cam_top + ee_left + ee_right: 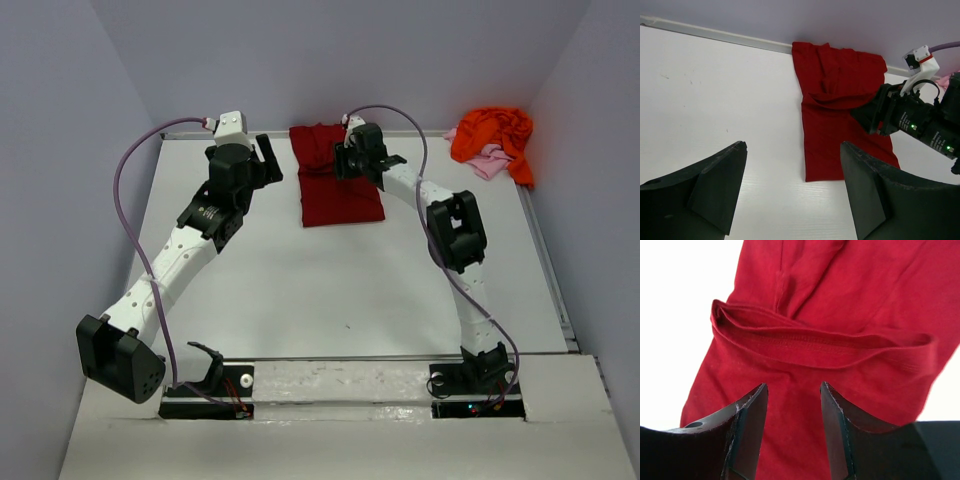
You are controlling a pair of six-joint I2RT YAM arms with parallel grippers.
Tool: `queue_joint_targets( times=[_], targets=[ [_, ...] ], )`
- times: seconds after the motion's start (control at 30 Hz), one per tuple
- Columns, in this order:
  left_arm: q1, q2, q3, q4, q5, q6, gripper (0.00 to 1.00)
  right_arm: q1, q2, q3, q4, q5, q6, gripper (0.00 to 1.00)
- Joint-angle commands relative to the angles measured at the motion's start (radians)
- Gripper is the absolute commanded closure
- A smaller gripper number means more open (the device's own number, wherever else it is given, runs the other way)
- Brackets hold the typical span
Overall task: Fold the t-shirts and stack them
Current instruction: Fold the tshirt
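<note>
The dark red t-shirt (337, 185) lies folded into a long, narrow strip directly beneath the right pincer (792, 432). Its long axis runs from the back rail (715, 35) toward the arm bases, leaning only slightly off straight. One short end touches the rail and the other, cut square, points at the bases.

The top view shows it only as a flat rectangle. The left wrist view adds that the half nearer the rail is rumpled, with a soft ridge crossing it, while the nearer half lies smooth. The right wrist view alone shows the stitched hem (815, 347), a doubled band of matte knit cloth. It stands up as a shallow lip running crosswise just ahead of the fingertips.

The right pincer's jaws are spread, with red cloth showing in the gap below them and nothing pinched. The left pincer (792, 185) hangs to the right pincer's left, beside the strip and apart from it. Its dark wedge-shaped jaws are spread wide over the bare white worktop (300, 290).

Only the top view shows both of the other shirts, well off to the right pincer's right in the far corner. The orange t-shirt (492, 135) is crumpled in a heap. The pale pink t-shirt (488, 163) peeks out from under its near side.
</note>
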Motion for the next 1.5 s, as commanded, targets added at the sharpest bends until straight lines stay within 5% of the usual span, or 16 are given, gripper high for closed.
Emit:
queue_joint_targets(
  times=[0.0, 1.0, 1.47],
  targets=[
    [0.009, -0.013, 0.001, 0.045, 0.0, 0.002, 0.15, 0.005, 0.047, 0.076, -0.021, -0.057, 0.019, 0.48],
    [0.016, -0.017, 0.001, 0.047, 0.003, 0.005, 0.15, -0.004, 0.279, 0.407, -0.12, 0.081, -0.047, 0.47],
    [0.016, -0.028, 0.0, 0.05, 0.016, -0.001, 0.15, 0.037, -0.169, -0.025, -0.266, 0.012, -0.243, 0.45]
  ],
)
